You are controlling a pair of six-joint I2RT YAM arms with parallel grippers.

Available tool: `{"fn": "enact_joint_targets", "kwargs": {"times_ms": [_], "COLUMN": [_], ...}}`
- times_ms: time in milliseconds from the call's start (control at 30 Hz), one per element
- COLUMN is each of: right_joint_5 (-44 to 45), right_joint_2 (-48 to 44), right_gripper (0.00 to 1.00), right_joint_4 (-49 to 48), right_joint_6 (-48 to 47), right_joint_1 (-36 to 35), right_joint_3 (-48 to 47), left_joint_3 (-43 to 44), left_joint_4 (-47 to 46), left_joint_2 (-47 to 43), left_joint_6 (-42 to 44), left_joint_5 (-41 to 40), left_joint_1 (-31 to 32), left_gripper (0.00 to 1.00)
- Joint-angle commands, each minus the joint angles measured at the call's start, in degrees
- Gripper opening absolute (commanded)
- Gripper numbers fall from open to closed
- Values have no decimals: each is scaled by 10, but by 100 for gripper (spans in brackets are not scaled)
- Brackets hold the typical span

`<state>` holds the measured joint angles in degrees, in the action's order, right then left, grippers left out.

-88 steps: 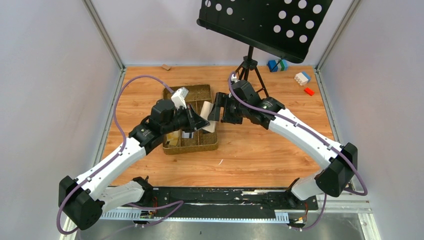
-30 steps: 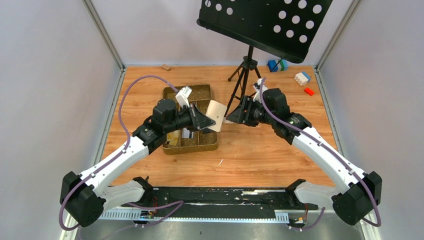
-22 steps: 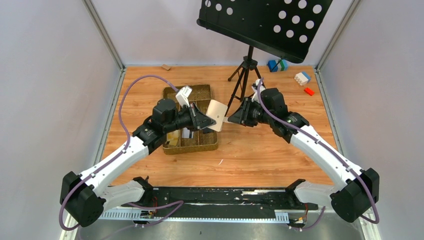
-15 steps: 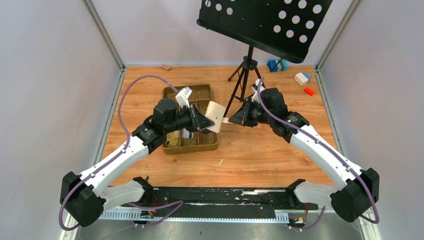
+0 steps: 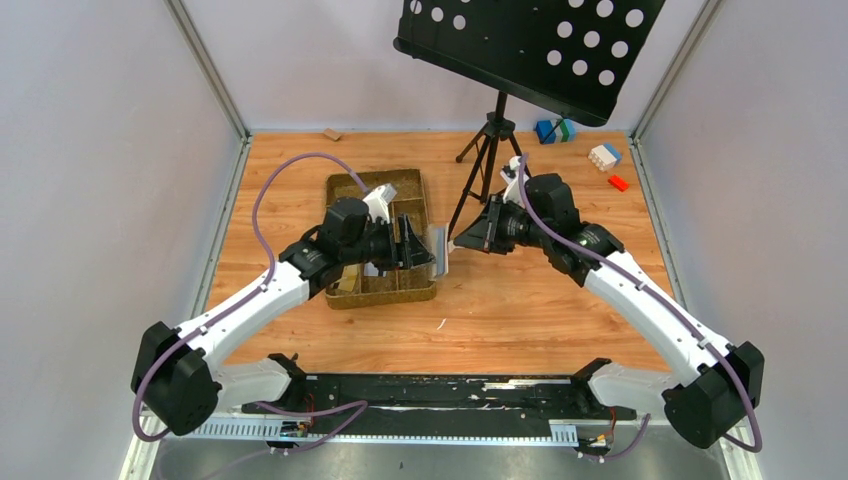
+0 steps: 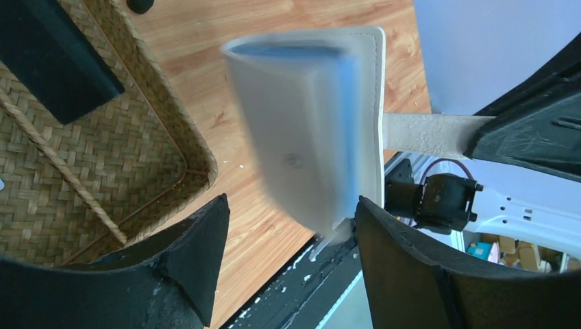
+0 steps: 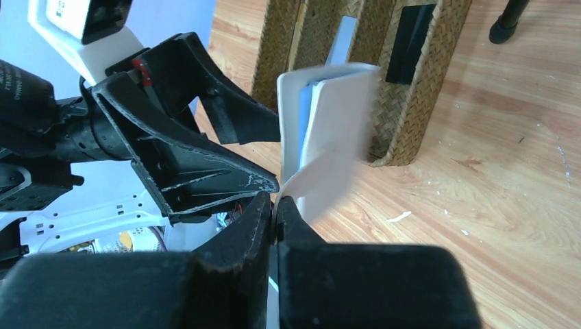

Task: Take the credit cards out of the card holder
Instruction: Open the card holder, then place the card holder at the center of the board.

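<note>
Top external view: light wooden tabletop (image 5: 520, 300), boxed in by pale lilac-grey walls (image 5: 100, 200) with aluminium corner posts (image 5: 205, 65).

Black perforated music stand on a tripod (image 5: 490, 140) at upper centre of frame. Its legs come down close beside the right arm's wrist.

Upper right of frame, by the wall: blue-green toy block (image 5: 553, 130), white toy block (image 5: 604, 155), red toy block (image 5: 618, 183). Small wooden block (image 5: 331, 134) at the back edge, upper left.

Brown woven compartment tray (image 5: 385, 292) sits centre-left, partly covered by the left arm.

Right wrist view: black credit card (image 7: 409, 44) stands in one tray compartment. The pale blue-grey strip in the next compartment cannot be identified.

Cream-beige folding card holder with light blue lining (image 6: 308, 137) hangs in the air just off the tray's right corner, between the two grippers. It is motion-blurred in both wrist views.

Right gripper (image 7: 277, 205): fingers pressed together on the holder's closure tab (image 6: 425, 133).

Left gripper (image 6: 291, 205): fingers apart, with the holder's lower end between them. There is a clear gap at the finger on the left of the frame. At the other finger the holder's edge overlaps it, and contact cannot be told.
</note>
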<state>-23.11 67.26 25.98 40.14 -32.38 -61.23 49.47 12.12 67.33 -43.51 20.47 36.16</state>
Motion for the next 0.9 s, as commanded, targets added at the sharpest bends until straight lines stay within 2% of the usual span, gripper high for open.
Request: {"fn": "enact_joint_targets", "kwargs": {"times_ms": [0, 233, 400, 533, 733, 867], "right_joint_5": [-12, -12, 10, 2, -37, -51], "right_joint_2": [-24, -33, -33, -40, -37, -20], "right_gripper": [0, 0, 0, 0, 0, 0], "right_joint_4": [-7, -1, 35, 22, 1, -4], "right_joint_6": [-5, -3, -3, 19, 38, 39], "right_joint_1": [1, 1, 0, 1, -2, -11], "right_joint_3": [-28, -22, -33, -29, -49, -85], "left_joint_3": [27, 21, 28, 27, 0, -8], "left_joint_4": [-2, -15, 4, 26, 48, 87], "left_joint_2": [-4, 7, 14, 6, -53, -92], "left_joint_6": [19, 16, 24, 37, 18, 33], "left_joint_5": [12, 40, 44, 38, 24, -1], "left_joint_1": [-1, -2, -2, -5, -85, -109], "left_gripper": [77, 79, 77, 76, 73, 72]}}
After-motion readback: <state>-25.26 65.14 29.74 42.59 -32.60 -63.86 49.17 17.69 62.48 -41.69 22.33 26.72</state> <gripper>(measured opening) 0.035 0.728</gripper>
